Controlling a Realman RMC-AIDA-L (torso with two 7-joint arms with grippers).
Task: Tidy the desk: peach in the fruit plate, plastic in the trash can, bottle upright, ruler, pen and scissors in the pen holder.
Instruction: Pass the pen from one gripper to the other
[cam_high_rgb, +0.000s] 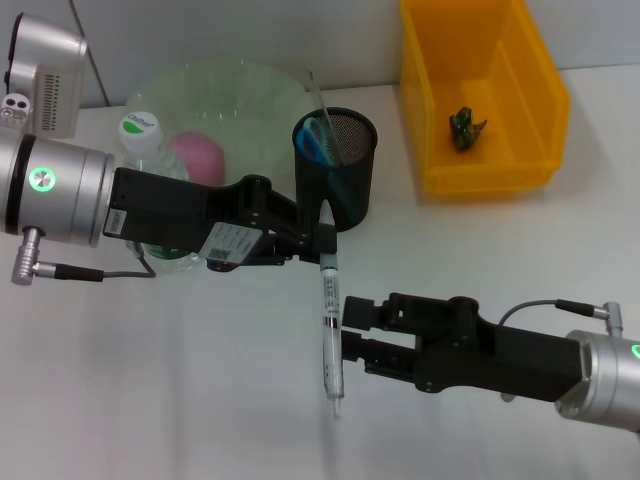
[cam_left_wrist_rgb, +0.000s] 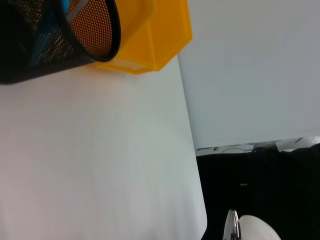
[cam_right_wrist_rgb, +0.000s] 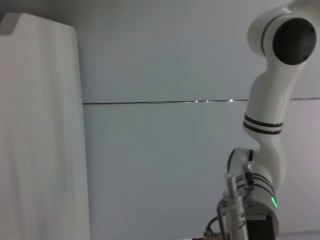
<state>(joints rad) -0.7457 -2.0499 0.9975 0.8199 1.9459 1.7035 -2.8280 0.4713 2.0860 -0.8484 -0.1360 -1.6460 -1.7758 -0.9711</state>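
A white pen (cam_high_rgb: 329, 320) hangs over the table just in front of the black mesh pen holder (cam_high_rgb: 336, 165). My left gripper (cam_high_rgb: 323, 238) is shut on the pen's upper end. My right gripper (cam_high_rgb: 346, 331) comes in from the right at mid-pen, open, its fingertips beside the barrel. Blue-handled scissors (cam_high_rgb: 317, 140) and a clear ruler (cam_high_rgb: 318, 98) stand in the holder. The pink peach (cam_high_rgb: 197, 155) lies in the pale green fruit plate (cam_high_rgb: 250, 85). The bottle (cam_high_rgb: 143, 135) stands upright by my left arm. Green plastic (cam_high_rgb: 465, 128) lies in the yellow trash can (cam_high_rgb: 520, 60). The pen's clip end (cam_left_wrist_rgb: 233, 226) shows in the left wrist view.
The trash can stands at the back right and its corner (cam_left_wrist_rgb: 150, 45) shows beyond the pen holder's rim (cam_left_wrist_rgb: 100, 45) in the left wrist view. Beyond the table's right edge (cam_left_wrist_rgb: 195, 165) stand a grey panel and something black.
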